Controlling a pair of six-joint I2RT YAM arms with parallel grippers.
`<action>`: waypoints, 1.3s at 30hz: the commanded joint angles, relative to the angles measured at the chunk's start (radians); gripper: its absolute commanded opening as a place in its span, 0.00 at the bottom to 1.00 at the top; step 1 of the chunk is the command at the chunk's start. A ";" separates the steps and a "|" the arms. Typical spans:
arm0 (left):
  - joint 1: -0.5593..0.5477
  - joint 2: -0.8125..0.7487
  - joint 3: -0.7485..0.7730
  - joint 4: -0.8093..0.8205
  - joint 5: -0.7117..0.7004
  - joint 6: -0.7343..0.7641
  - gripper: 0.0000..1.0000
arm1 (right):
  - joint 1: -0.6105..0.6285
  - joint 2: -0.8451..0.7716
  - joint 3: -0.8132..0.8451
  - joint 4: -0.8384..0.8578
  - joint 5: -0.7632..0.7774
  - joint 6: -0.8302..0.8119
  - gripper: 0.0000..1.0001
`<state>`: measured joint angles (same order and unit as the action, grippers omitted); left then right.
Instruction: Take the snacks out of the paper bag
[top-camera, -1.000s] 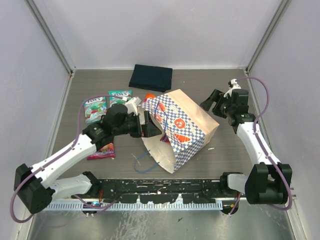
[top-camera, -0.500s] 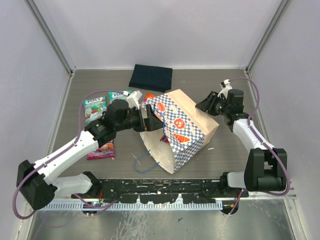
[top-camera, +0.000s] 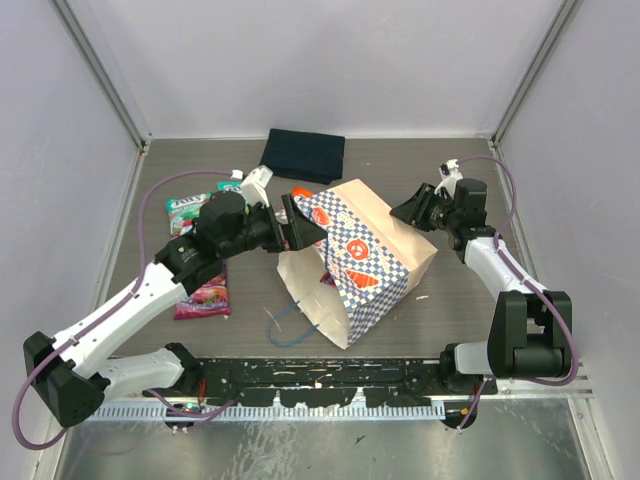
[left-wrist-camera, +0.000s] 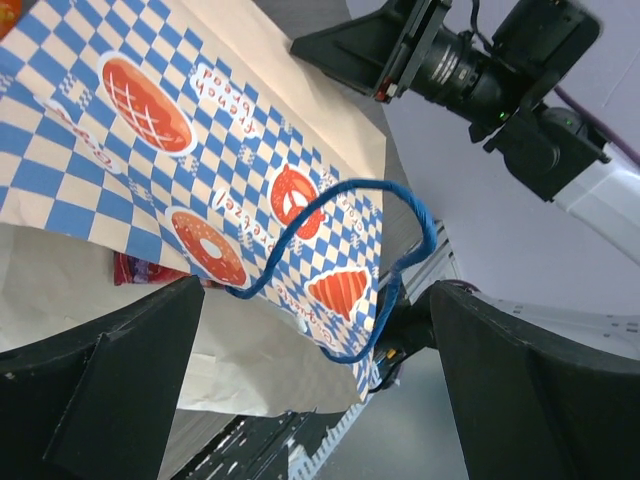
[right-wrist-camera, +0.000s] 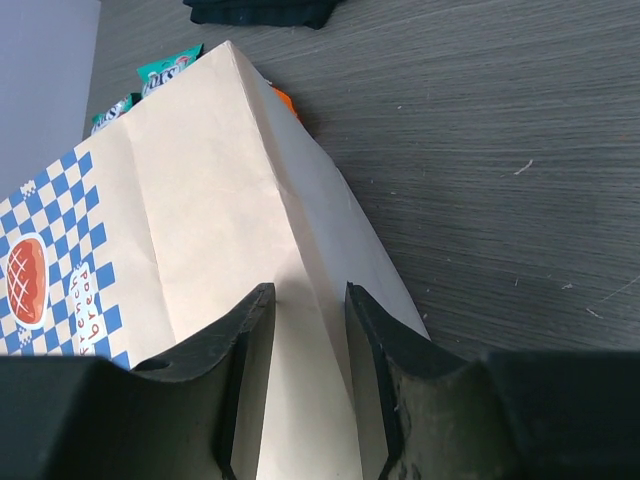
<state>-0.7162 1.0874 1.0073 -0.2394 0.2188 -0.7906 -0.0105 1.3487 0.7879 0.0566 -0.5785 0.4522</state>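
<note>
Treat the paper bag (top-camera: 375, 245) as light and flimsy: thin walls, apt to crumple or skid on the tabletop (top-camera: 480, 170) rather than keep shape; take hold at a doubled crease of the base or at the rim, not mid-panel; find it on its side mid-tabletop, mouth toward the near-left corner, base toward the far-right corner; note the right gripper (top-camera: 405, 212) at that base, jaws half-spread astride the bottom crease with paper between them, though cannot tell whether biting yet; note the left gripper (top-camera: 300, 232) at the upper mouth edge, jaws spread wide, pinching nothing, a blue cord handle (left-wrist-camera: 400, 230) looped just ahead; expect the snacks (top-camera: 205, 298) to be flat, glossy, slippery, better tipped out than plucked; spot a red pouch (left-wrist-camera: 140, 270) inside the mouth, a teal pouch (top-camera: 183, 208) and a pink pouch (top-camera: 208, 292) out toward the left edge, an orange pouch (top-camera: 300, 193) just behind the bag.
</note>
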 joint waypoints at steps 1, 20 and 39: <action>0.000 0.015 0.096 0.002 -0.037 -0.001 0.98 | 0.000 0.000 0.005 0.053 -0.026 -0.005 0.40; -0.074 0.053 0.197 -0.129 -0.097 -0.128 0.94 | 0.000 0.007 0.011 0.045 -0.009 -0.012 0.39; -0.088 0.104 0.269 -0.202 -0.166 -0.025 0.43 | 0.000 0.015 0.009 0.036 0.002 -0.022 0.30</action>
<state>-0.7986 1.2060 1.1992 -0.4274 0.0963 -0.8764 -0.0105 1.3567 0.7879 0.0570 -0.5777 0.4473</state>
